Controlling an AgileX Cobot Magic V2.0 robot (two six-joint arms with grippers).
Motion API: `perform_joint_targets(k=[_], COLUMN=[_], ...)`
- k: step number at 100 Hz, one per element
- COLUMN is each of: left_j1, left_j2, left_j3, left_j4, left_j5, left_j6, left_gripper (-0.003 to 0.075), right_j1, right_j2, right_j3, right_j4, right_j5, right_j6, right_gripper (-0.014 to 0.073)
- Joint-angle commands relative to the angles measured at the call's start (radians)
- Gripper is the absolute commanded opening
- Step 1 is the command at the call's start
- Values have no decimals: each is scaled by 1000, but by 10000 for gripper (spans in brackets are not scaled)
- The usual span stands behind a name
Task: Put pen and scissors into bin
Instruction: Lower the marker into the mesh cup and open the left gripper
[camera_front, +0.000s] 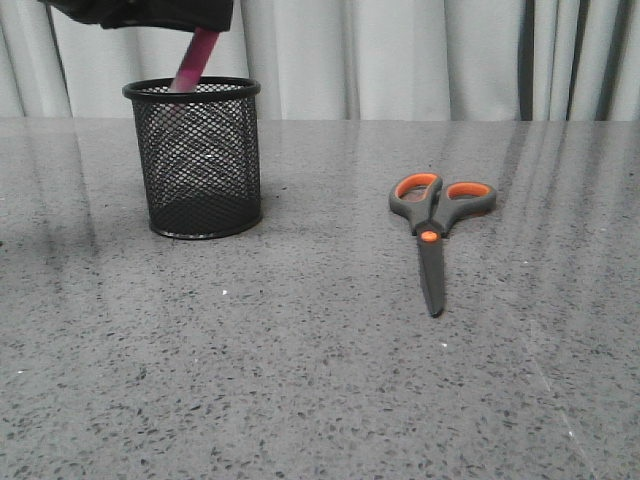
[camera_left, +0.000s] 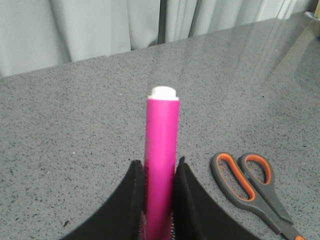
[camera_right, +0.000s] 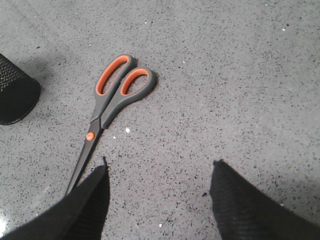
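Observation:
The black mesh bin (camera_front: 200, 160) stands at the table's left. My left gripper (camera_front: 190, 22) is above it, shut on the magenta pen (camera_front: 195, 60), which slants down to the bin's rim. Its lower end is hidden behind the rim, so I cannot tell whether it is inside. In the left wrist view the gripper (camera_left: 158, 167) clamps the pen (camera_left: 161, 135), white tip far from the fingers, with no bin showing. The scissors (camera_front: 432, 225) lie flat at centre-right, handles away from me. My right gripper (camera_right: 160, 167) is open above the table beside the scissors' (camera_right: 107, 105) blades.
Grey speckled tabletop (camera_front: 300, 380) with pale curtains (camera_front: 400, 60) behind it. The bin's base (camera_right: 15, 92) shows at the edge of the right wrist view. The scissors also show in the left wrist view (camera_left: 250, 185).

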Motion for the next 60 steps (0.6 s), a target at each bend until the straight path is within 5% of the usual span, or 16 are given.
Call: perform_joint_targets(k=[1, 48, 60], left_j1=[-8, -8, -8], left_j2=[-21, -21, -21], left_j3=[-27, -27, -27], left_j4=[-80, -12, -12], left_j5=[47, 15, 15], left_j6=[9, 12, 12], left_gripper=[-22, -14, 88], right_j1=[0, 0, 0], right_j2=[4, 4, 4], right_j3=[-35, -35, -35], right_j4=[28, 28, 28], right_j5=[-41, -41, -41], right_j6=[-13, -13, -13], right_gripper=[396, 396, 396])
